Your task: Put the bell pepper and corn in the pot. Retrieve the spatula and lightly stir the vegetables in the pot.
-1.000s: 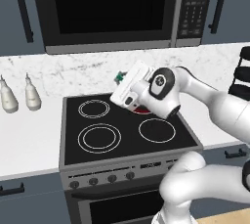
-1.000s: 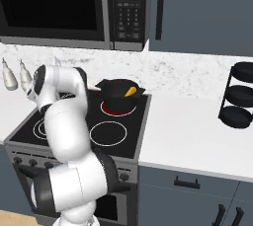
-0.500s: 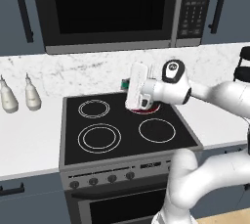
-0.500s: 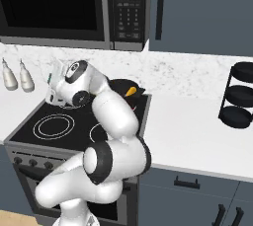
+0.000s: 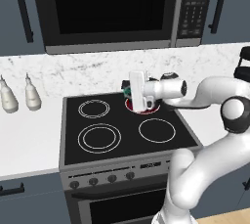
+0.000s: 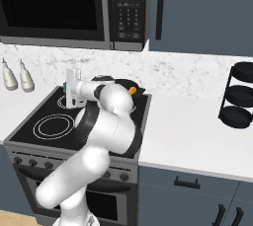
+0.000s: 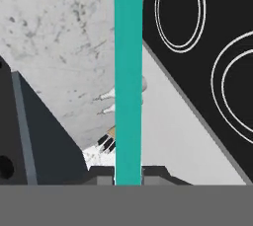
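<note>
Above the back of the stove [image 5: 122, 135], the claw [image 5: 128, 91] is gripping the spatula [image 7: 128, 77], whose green handle is running straight out from between the fingertips in the hand view. The pot [image 6: 121, 86] is sitting on the stove's rear right burner, which is glowing red, mostly hidden behind the arm, with something yellow showing at its rim. Two white bottles [image 5: 19, 96] are standing on the surface left of the stove.
</note>
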### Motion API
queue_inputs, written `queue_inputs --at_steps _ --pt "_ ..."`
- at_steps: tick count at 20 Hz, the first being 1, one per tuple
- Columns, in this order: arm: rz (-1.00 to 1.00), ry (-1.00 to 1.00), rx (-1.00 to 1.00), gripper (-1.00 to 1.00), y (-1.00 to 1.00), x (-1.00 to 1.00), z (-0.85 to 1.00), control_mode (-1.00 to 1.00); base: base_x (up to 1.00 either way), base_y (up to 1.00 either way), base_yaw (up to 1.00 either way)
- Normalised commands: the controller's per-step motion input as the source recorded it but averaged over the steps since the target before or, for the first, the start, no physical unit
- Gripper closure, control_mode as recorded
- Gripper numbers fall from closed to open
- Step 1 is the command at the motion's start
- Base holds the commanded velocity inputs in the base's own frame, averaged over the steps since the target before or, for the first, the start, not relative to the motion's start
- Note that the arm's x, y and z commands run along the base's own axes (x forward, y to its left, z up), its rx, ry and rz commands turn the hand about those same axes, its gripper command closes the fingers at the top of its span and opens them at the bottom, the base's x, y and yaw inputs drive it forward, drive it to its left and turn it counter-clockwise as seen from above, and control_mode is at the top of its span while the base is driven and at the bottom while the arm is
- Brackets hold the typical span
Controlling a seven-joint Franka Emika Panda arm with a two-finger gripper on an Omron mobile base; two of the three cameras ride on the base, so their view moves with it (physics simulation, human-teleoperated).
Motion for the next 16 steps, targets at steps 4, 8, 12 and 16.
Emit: queue_inputs --at_steps 4,8,12,16 --pt "0.00 0.00 -0.12 1.00 -0.37 0.00 0.01 -1.00 0.00 0.00 0.00" --pt "0.00 0.00 -0.04 1.00 -0.24 0.02 0.04 -1.00 0.00 0.00 0.00" --pt "-0.02 0.03 0.00 1.00 -0.21 0.23 0.16 -1.00 0.00 0.00 0.00" --pt "-0.01 0.07 0.00 1.00 -0.35 0.23 0.30 -1.00 0.00 0.00 0.00"
